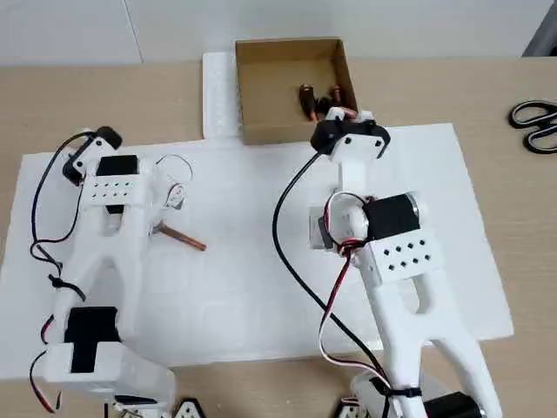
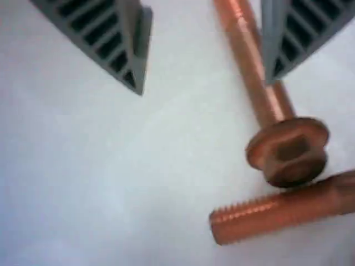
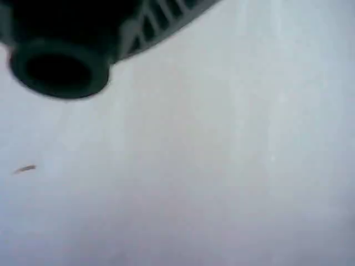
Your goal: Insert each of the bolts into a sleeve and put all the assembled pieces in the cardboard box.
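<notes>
Copper bolts (image 2: 288, 149) (ridged threads), white mat (image 1: 261, 287), brown box (image 1: 246, 87).

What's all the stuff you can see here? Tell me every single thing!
cardboard box: 1, brown, at the far edge of the mat
assembled pieces: a few, copper and dark, inside the box on its right side; exact count unclear
bolts: 2, copper, lying on the mat under the left pincer, one crossing by the other's head
sleeve: 1, black, held in the right pincer
mat: 1, white, spread over the table
table: 1, light wood, under everything
scissors: 1, black handles, at the table's right edge
arms: 2, white, side by side at the near edge
left pincer: 1, grey fingers, open over the bolts
right pincer: 1, over the middle of the mat
</notes>
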### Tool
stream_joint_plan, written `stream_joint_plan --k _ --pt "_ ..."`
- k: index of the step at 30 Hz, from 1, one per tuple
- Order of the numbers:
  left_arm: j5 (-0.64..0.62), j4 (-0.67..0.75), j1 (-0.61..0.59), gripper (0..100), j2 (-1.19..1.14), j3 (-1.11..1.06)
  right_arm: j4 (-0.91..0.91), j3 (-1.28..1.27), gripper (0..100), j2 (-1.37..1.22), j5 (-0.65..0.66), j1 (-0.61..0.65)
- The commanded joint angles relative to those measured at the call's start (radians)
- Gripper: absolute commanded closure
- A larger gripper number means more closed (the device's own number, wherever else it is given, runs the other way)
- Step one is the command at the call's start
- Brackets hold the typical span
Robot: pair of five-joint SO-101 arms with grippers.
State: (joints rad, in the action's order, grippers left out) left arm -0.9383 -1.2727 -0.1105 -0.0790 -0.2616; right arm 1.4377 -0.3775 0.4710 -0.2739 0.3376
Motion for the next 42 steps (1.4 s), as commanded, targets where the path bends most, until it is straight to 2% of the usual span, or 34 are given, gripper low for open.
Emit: stream_joint_plan --k 1,32,34,37,42 --pt "0.0 0.018 0.003 86 -0.015 0.007 -0.022 0.006 99.5 0.03 0.011 -0.01" --pt "0.0 0.068 -0.003 86 -0.229 0.042 -0.071 0.006 99.5 0.03 0.061 -0.015" --pt "0.0 0.068 -0.003 89 -0.227 0.042 -0.071 0.006 99.5 0.03 0.061 -0.015" --pt "-0.002 0.068 -0.003 99 -0.232 0.042 -0.071 0.006 99.5 0.03 0.061 -0.015" --pt "0.0 0.068 -0.003 99 -0.232 0.042 -0.071 0.006 99.5 0.03 0.061 -0.015"
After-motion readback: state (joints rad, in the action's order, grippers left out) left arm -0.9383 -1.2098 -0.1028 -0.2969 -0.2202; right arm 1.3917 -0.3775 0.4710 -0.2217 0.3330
